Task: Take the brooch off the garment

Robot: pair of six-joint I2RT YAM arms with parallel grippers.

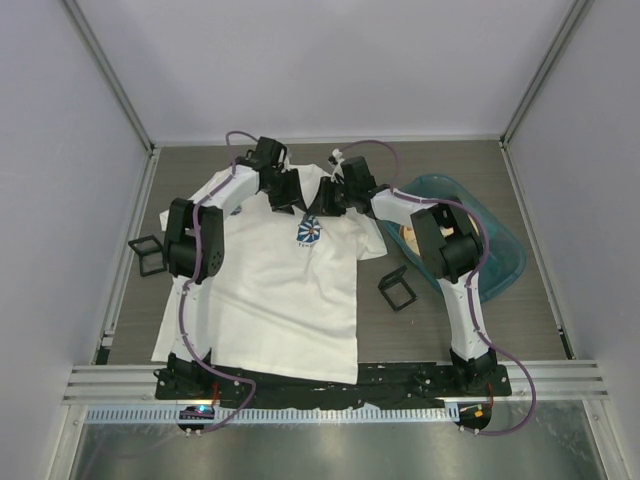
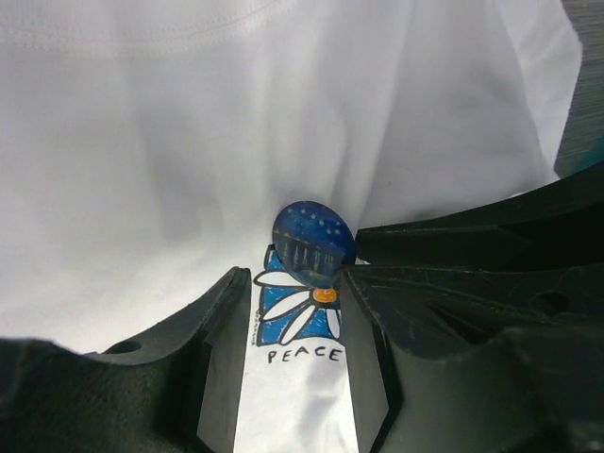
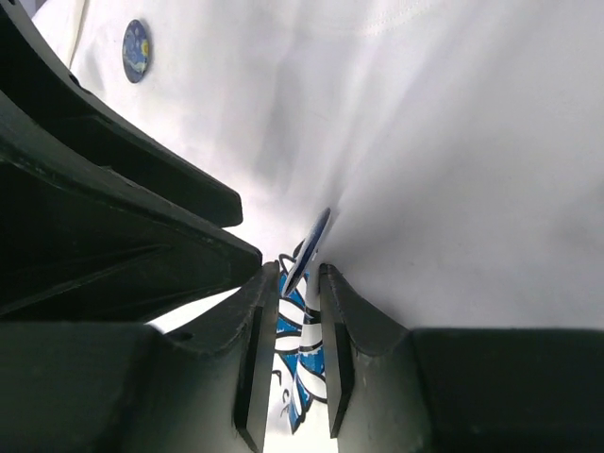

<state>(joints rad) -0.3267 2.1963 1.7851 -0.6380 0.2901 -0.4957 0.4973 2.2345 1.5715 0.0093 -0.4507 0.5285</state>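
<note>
The garment [image 1: 270, 290] is a white T-shirt lying flat, with a blue-and-white flower print [image 1: 311, 232] on its chest. The brooch [image 2: 314, 243], a small dark-blue disc, stands up from the cloth just above the print [image 2: 302, 311]. My left gripper [image 2: 294, 274] is open, the print between its fingers and the brooch at its tips. My right gripper [image 3: 298, 268] reaches in from the other side. Its jaws stand narrowly apart around the lower edge of the brooch [image 3: 308, 243] and a raised fold of cloth. Both grippers meet at the upper chest in the top view.
A second small blue round pin [image 3: 136, 50] sits on the shirt farther off. Two black square boxes [image 1: 148, 255] [image 1: 397, 288] lie beside the shirt, one on each side. A teal tub [image 1: 505, 262] stands at the right under the right arm.
</note>
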